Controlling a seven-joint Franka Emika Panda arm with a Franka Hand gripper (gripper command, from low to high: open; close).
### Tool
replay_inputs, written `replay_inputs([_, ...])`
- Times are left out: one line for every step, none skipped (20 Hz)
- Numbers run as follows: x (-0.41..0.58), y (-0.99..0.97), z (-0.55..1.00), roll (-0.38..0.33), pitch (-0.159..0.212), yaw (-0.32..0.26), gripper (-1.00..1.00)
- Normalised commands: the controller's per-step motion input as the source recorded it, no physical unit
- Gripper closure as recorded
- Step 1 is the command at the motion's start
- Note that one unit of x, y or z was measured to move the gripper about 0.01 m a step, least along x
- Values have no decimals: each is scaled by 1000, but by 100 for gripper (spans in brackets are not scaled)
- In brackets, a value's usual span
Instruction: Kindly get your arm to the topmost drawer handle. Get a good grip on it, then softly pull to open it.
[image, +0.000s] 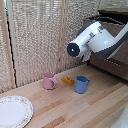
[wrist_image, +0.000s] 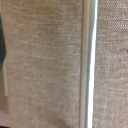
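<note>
The arm (image: 95, 40) hangs above the bench (image: 75, 107), its jaws opening; no drawer handle is clearly visible on the dark drawer front (image: 117, 62) beside them

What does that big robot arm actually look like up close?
The arm is bulky and glossy white, built from rounded segments. A black round cap with a blue centre closes one joint. Dark trim shows beneath it.
</note>
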Motion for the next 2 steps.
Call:
replay_inputs([3, 400, 177, 322, 0, -50, -100])
replay_inputs([0, 91, 254, 281, 0, -224, -100])
